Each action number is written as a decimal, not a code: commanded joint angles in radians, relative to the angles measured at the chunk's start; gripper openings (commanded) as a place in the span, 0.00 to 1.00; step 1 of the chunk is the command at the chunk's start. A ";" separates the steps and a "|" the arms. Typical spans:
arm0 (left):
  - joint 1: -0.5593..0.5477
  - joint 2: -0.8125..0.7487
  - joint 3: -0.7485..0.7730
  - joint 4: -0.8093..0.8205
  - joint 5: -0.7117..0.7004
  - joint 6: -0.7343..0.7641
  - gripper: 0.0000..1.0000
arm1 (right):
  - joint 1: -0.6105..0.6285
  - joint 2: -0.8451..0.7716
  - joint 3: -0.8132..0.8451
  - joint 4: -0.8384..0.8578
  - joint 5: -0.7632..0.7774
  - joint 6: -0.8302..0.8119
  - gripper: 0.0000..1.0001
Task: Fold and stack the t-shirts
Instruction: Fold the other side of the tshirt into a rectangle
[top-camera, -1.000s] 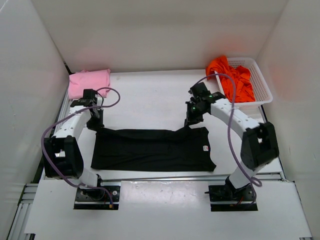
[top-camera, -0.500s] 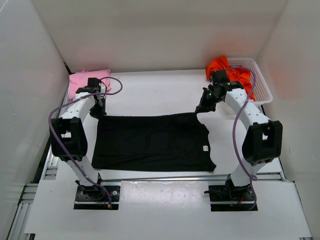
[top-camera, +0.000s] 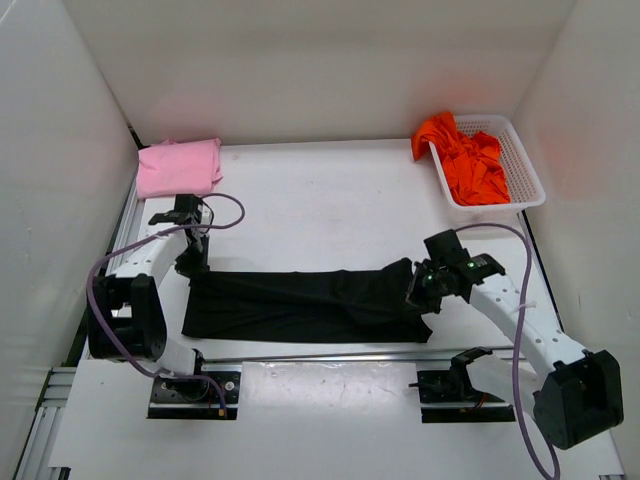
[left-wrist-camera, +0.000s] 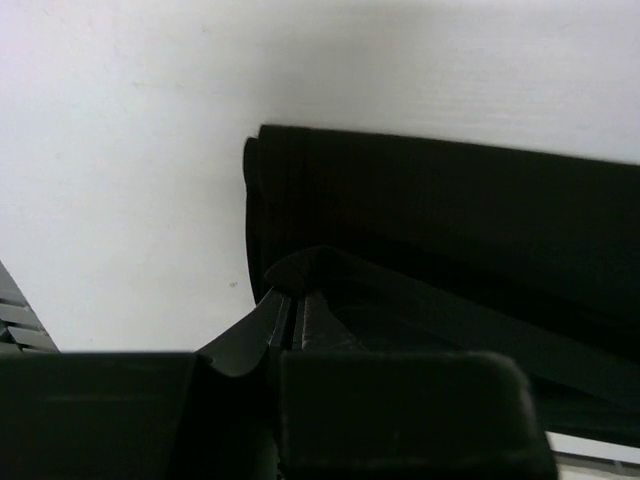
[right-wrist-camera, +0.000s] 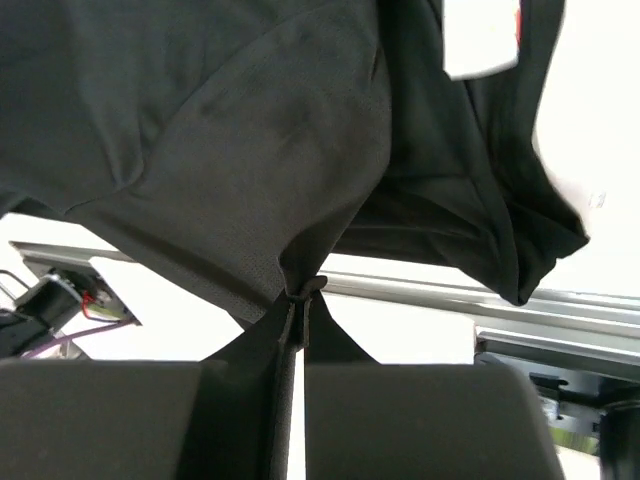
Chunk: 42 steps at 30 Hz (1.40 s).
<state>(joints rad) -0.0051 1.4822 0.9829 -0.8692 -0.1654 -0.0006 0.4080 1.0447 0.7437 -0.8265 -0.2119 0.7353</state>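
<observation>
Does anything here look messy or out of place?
The orange-red shirt is crumpled, spilling over the left rim of the white basket at back right. The pink shirt lies folded; the black shirt is half folded, pinched by the left end effector and right end effector.

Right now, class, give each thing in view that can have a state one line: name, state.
black t-shirt, folded over lengthwise, pinched at both ends
pink t-shirt, folded, lying at the far left
orange-red t-shirt, crumpled, in the basket, spilling over its rim
basket, upright, holding one shirt
left gripper, shut on the black t-shirt
right gripper, shut on the black t-shirt
</observation>
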 joint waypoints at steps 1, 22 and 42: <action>-0.009 0.001 -0.012 0.021 -0.022 0.001 0.10 | 0.015 -0.011 -0.064 0.081 -0.011 0.098 0.00; -0.027 0.188 0.275 0.087 -0.025 0.001 0.10 | -0.132 0.567 0.567 -0.002 0.065 -0.135 0.00; -0.027 0.222 0.274 0.107 -0.085 0.001 0.10 | -0.132 0.528 0.579 0.001 0.062 -0.131 0.00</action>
<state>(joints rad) -0.0315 1.7889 1.3025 -0.7658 -0.2035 -0.0002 0.2714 1.6772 1.3758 -0.8459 -0.1387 0.5983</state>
